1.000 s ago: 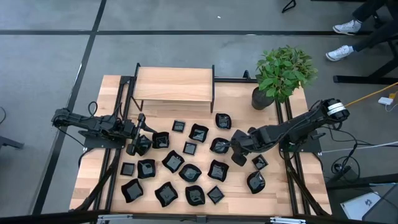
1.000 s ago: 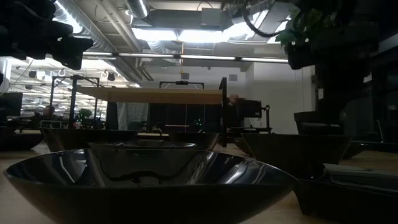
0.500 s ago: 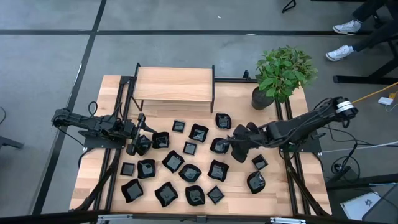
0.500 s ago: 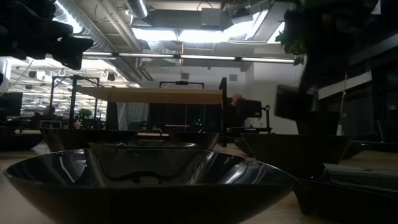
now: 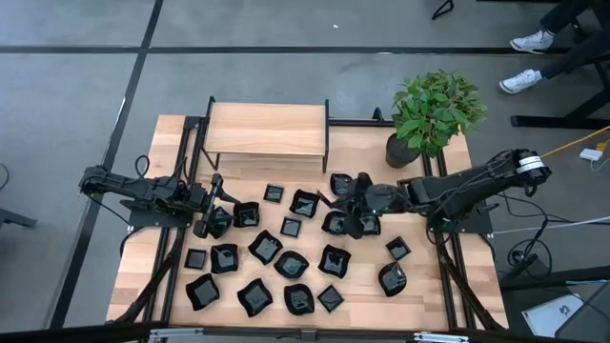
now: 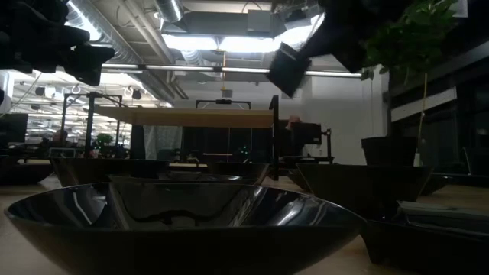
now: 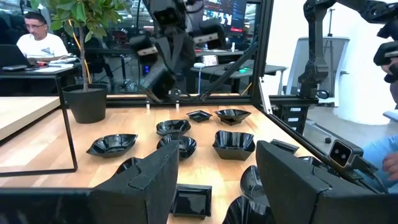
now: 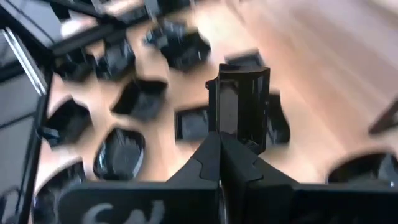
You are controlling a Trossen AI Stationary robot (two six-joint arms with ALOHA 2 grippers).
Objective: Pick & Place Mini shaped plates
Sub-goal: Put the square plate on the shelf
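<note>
Several mini shaped plates [image 5: 291, 264], small, glossy and black, lie spread over the wooden table [image 5: 448, 295]. My right gripper [image 8: 221, 146] is near the table's middle, above the plates, shut on a small square plate [image 8: 238, 99]. That plate also shows high up in the low view, where the held plate [image 6: 286, 69] hangs tilted. My left gripper [image 7: 214, 180] waits at the table's left side, pointing level and open, with a square plate [image 7: 191, 200] on the table below the gap between its fingers. My right gripper pinches the square plate's near rim [image 8: 231, 135] between its two shut fingers. The fingers come slanting down from the table's right side. The plate stands out beyond the fingertips, tilted on edge and lifted clear of the table and the other plates.
A wooden riser shelf [image 5: 267, 129] on a black frame stands at the far middle. A potted plant [image 5: 434, 110] stands at the far right. Black frame rails [image 5: 443, 205] run along both sides. People sit beyond the table.
My right gripper has risen with the square plate and gone toward the table's left and far side, tipping up from a steep downward point to a shallow slant. The plate is lifted clear and has turned with the wrist.
</note>
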